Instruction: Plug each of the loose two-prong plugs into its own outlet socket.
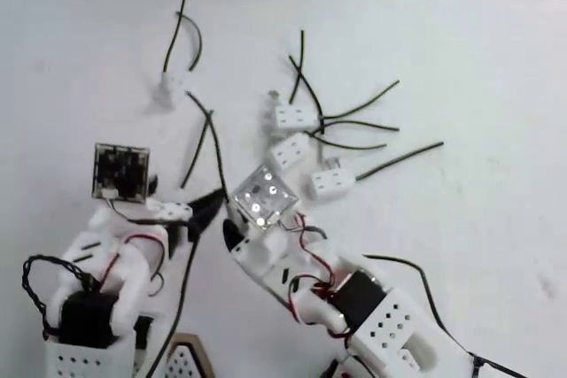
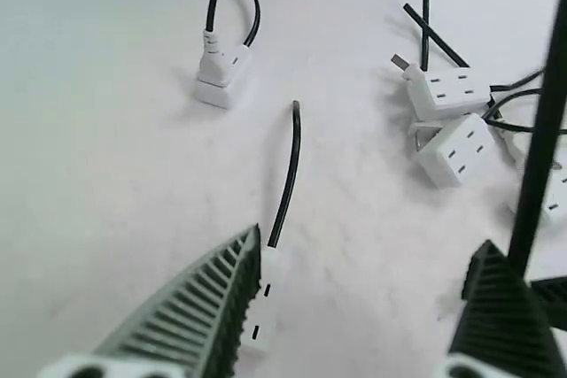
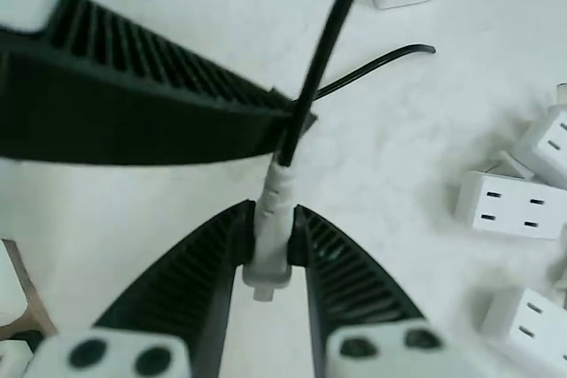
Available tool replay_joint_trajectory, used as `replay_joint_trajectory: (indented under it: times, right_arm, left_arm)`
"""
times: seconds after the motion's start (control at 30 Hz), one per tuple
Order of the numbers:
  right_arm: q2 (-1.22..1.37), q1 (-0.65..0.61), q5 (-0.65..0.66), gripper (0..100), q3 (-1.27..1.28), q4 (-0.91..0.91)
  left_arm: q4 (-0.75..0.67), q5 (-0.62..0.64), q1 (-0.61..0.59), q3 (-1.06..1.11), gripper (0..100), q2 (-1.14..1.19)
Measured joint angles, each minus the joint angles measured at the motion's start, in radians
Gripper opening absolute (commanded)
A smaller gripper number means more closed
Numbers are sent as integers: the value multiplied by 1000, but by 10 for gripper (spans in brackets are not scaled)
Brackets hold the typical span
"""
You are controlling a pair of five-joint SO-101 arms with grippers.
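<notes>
My right gripper (image 3: 270,219) is shut on a white two-prong plug (image 3: 266,250), whose black cable (image 3: 323,50) runs up past one ribbed finger of the other arm. In the high view the right gripper (image 1: 232,223) sits at the table's middle front. Just left of it, my left gripper (image 1: 197,217) stands open. A small white socket on a short cable (image 2: 259,307) lies against one finger (image 2: 213,298) of the left gripper (image 2: 372,245). Three loose white sockets (image 1: 295,117), (image 1: 291,150), (image 1: 332,183) lie beyond.
One plug sits in its socket (image 1: 168,86) at the far left, also seen at the plugged pair (image 2: 221,73). Black cables (image 1: 354,121) fan out right of the loose sockets. A wooden piece (image 1: 186,356) lies at the front edge. The table's right side is bare.
</notes>
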Motion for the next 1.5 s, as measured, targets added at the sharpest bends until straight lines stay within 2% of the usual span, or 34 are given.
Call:
replay_joint_trajectory:
  times: [0.3,0.6,0.67,0.8,0.93,1.03,1.13,1.33,1.5]
  right_arm:
    - [2,-2,-3,17,0,0]
    - [3,-3,-3,17,8,2]
    - [3,5,-3,17,11,2]
    - [3,114,-3,17,11,0]
    - [34,210,-3,17,11,-15]
    - [115,247,-3,17,11,-71]
    - [229,287,-3,17,11,-133]
    - [390,298,-3,17,-8,-164]
    - [390,302,-3,17,-11,-164]
  left_arm:
    - [103,-64,83,0,355,-121]
    - [98,-120,103,75,358,-238]
    - [92,-127,84,77,358,-238]
    - [63,-183,-11,77,359,-186]
    - [28,-216,-60,48,359,-25]
    - [26,-232,-63,-44,359,161]
    - [46,-302,-72,-172,360,387]
    - [123,-434,-161,-439,370,790]
    - [107,-551,-238,-537,369,1053]
